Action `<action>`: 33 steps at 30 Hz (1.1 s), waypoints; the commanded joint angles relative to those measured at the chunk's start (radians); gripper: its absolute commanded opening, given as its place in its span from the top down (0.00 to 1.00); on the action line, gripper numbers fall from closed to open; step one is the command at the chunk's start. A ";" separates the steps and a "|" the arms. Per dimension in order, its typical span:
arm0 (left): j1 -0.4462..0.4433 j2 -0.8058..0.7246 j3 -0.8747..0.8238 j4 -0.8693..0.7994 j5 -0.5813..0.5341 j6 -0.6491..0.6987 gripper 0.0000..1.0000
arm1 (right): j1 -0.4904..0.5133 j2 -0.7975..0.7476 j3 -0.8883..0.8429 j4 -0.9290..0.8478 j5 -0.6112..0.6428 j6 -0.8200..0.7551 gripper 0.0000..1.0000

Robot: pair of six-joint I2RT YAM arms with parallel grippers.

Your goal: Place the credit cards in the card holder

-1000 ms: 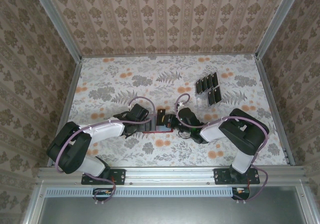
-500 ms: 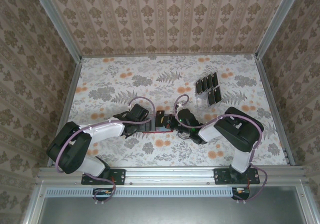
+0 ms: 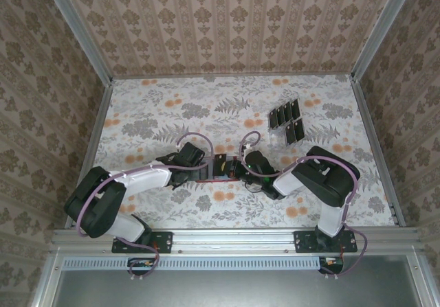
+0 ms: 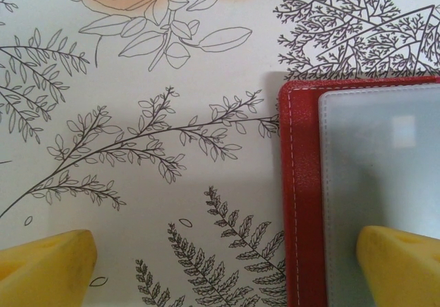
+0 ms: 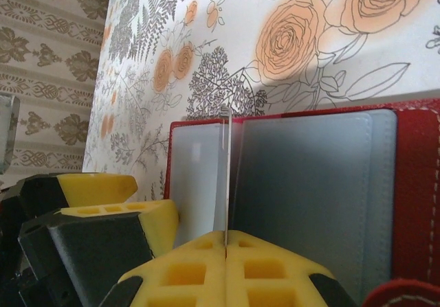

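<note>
The card holder [image 4: 302,197] is cut off at the left wrist view's right and bottom edges. Over it, the credit card [image 5: 225,173] pinched by the right gripper [image 5: 225,238] is seen edge-on in the right wrist view, its black face showing in the top external view.

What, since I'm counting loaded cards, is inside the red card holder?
Grey plastic sleeves line the card holder; the right pincer pinches a thin card edge-on over them. Whether any sleeve already holds cards is hidden by cloudy plastic.
</note>
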 commanded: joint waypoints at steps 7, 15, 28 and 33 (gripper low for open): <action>-0.004 0.023 -0.016 -0.041 -0.022 -0.009 0.00 | 0.003 0.018 -0.030 -0.008 -0.038 0.008 1.00; -0.004 0.025 -0.016 -0.041 -0.022 -0.008 0.00 | 0.002 0.027 -0.020 -0.040 -0.063 0.001 1.00; -0.005 0.023 -0.014 -0.041 -0.022 -0.009 0.00 | 0.002 0.071 -0.005 -0.055 -0.080 0.024 1.00; -0.006 0.023 -0.016 -0.041 -0.022 -0.009 0.00 | 0.002 0.082 0.010 -0.080 -0.088 0.026 1.00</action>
